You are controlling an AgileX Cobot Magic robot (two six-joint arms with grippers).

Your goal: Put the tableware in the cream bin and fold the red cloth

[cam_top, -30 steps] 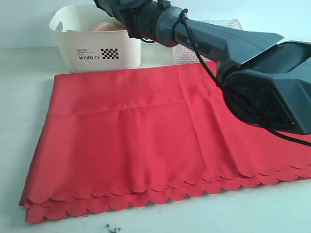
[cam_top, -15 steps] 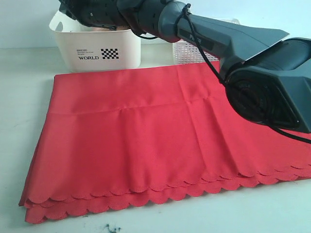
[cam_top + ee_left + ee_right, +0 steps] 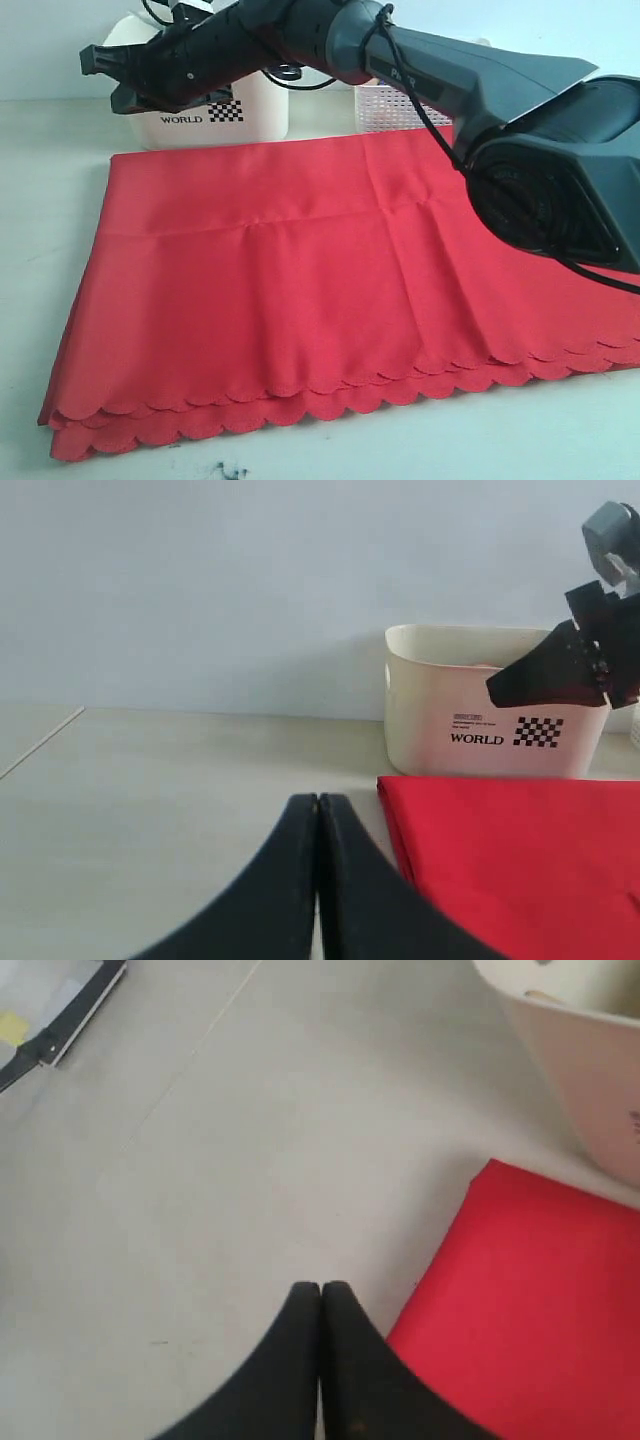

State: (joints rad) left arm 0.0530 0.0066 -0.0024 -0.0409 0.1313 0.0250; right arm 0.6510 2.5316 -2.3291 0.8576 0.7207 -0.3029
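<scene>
The red cloth (image 3: pixel 290 290) lies folded double on the table, with its scalloped edges stacked toward the front. Behind its far left corner stands the cream bin (image 3: pixel 262 112) marked "WORLD". My right arm reaches across from the right. Its gripper (image 3: pixel 95 62) hovers shut and empty in front of the bin's left side, over bare table beside the cloth's corner (image 3: pixel 530 1310). My left gripper (image 3: pixel 319 800) is shut and empty, high over the table, left of the cloth's edge (image 3: pixel 520 860). From there the bin (image 3: pixel 470 720) shows behind the right gripper's fingers (image 3: pixel 545 675). The tableware is hidden.
A white lattice basket (image 3: pixel 400 108) stands right of the cream bin, partly behind the right arm. The right arm's bulky housing (image 3: pixel 560 190) hangs over the cloth's right side. A flat dark-edged object (image 3: pixel 60 1020) lies on the table off to one side.
My right arm has swung left and down, from above the cream bin to in front of its left side. Its jaws have closed.
</scene>
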